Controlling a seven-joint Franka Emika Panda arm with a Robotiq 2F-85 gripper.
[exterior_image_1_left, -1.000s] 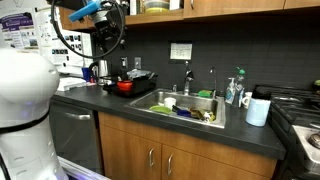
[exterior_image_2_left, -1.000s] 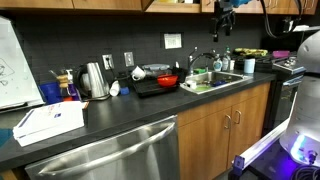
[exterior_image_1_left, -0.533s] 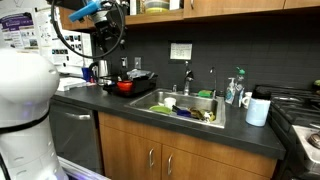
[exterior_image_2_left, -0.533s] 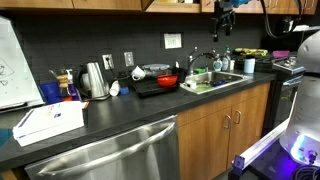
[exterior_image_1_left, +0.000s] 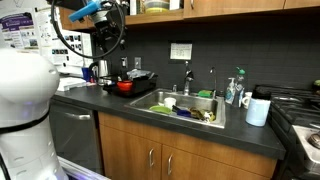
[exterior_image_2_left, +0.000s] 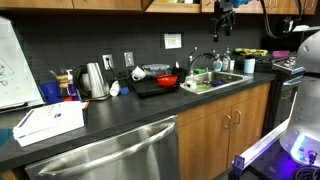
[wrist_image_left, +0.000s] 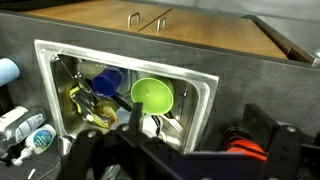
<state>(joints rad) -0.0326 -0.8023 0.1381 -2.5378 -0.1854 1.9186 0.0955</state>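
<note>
Claw (exterior_image_2_left: 221, 30) still hangs unmoved above the sink (exterior_image_2_left: 203, 88).

Clad in a smooth, glossy white shell (exterior_image_1_left: 25, 95), rounded and bulbous at the joints, with soft grey shading along the seams between links; seen so in both exterior views. Lit low down at the base (exterior_image_2_left: 300, 150) by a blue-violet glow. Hung with black cables (exterior_image_1_left: 112, 30), thin and slack, curving in wide loops off the upper links. Marked near the wrist by a bright blue piece (exterior_image_1_left: 88, 10), long and narrow. Finished with a black pincer (wrist_image_left: 148, 135), matt and blocky, blurred in the wrist view, with an orange-red bowl showing past it to one side. Screws and lettering too small to tell.
</note>
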